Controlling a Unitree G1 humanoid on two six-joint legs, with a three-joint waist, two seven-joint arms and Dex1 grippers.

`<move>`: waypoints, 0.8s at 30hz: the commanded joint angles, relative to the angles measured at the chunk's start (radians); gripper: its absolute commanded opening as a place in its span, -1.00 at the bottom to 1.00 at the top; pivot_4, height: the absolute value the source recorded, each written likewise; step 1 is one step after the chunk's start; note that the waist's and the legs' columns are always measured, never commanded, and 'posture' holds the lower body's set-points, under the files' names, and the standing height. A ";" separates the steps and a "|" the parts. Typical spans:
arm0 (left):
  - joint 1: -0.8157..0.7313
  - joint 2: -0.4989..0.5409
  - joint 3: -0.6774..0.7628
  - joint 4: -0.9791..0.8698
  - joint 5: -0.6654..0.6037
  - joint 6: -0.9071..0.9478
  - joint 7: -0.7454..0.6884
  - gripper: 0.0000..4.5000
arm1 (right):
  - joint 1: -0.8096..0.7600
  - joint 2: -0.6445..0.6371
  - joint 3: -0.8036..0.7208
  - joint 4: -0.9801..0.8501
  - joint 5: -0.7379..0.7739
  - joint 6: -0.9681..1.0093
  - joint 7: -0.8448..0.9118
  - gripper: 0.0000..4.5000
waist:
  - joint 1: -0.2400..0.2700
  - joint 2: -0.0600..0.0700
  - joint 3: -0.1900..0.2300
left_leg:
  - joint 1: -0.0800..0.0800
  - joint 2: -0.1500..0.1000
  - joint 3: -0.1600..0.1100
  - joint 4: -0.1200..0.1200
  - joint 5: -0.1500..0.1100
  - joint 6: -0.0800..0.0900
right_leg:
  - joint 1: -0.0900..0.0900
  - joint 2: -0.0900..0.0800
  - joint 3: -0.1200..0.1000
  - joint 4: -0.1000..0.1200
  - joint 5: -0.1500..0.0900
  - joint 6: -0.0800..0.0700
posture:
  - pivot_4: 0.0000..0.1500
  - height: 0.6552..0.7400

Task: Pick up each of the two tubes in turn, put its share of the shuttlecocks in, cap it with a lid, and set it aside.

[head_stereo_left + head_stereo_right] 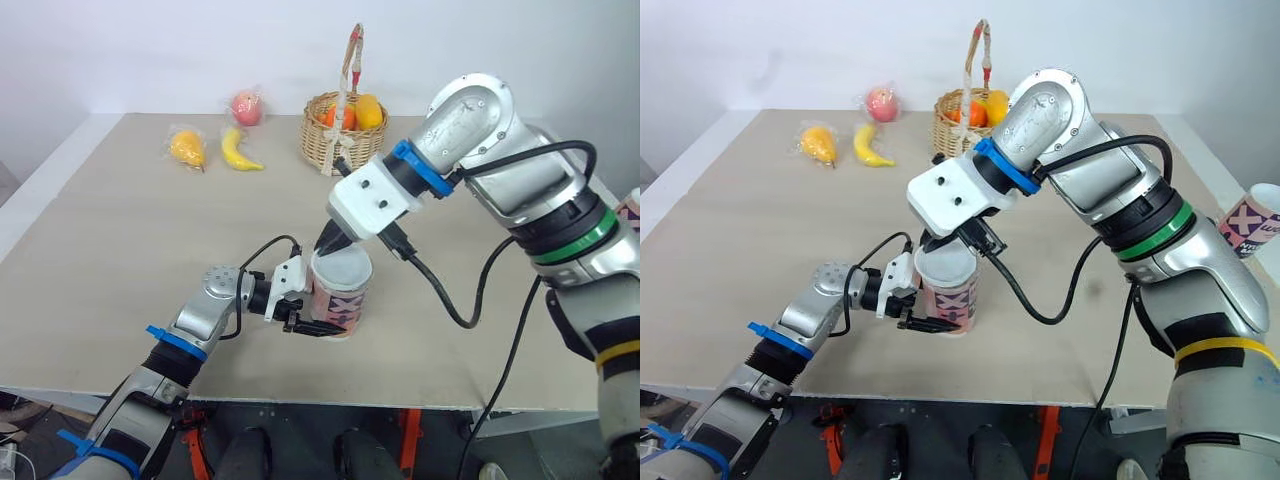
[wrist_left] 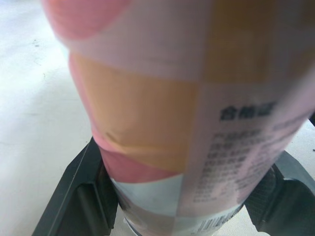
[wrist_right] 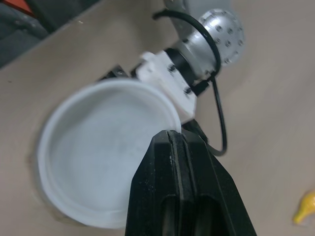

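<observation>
Left wrist view: clamped low on tube (image 2: 162, 113) with left gripper (image 1: 318, 325) | upright on table (image 1: 120, 250) near front edge, long axis vertical | topped with lid (image 3: 98, 162) | directly beneath right gripper (image 3: 171, 135), closed tight at lid's rim | probably calls for straight-down press

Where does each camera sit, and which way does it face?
Left eye view: on the head, facing forward and down over the table; both arms show, the left hand clamping the tube.
Right eye view: beside it, same scene.
Left wrist view: along the left hand's fingers, close against the tube.
Right wrist view: down the right hand's shut fingers onto the white lid; left arm beyond.
Shared: eye views and right wrist view show the lid and left arm.
</observation>
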 commanded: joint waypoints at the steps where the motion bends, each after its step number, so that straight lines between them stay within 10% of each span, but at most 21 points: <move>1: 0.011 0.017 0.006 0.021 0.030 0.017 0.022 0.29 | -0.012 0.006 -0.037 0.010 -0.024 -0.026 0.041 -0.98 | 0.000 0.000 0.000 | 0.000 0.000 0.000 0.000 0.000 0.000 | 0.000 0.000 0.000 0.000 0.000 0.000 | 1.00 1.00; 24: 0.007 0.030 0.016 0.027 0.028 0.014 0.023 0.29 | 0.108 -0.082 -0.017 -0.136 -0.011 -0.054 0.041 -0.98 | 0.000 -0.001 0.000 | 0.000 0.000 -0.001 0.000 0.000 0.000 | 0.000 0.000 -0.001 0.000 0.000 0.000 | 1.00 1.00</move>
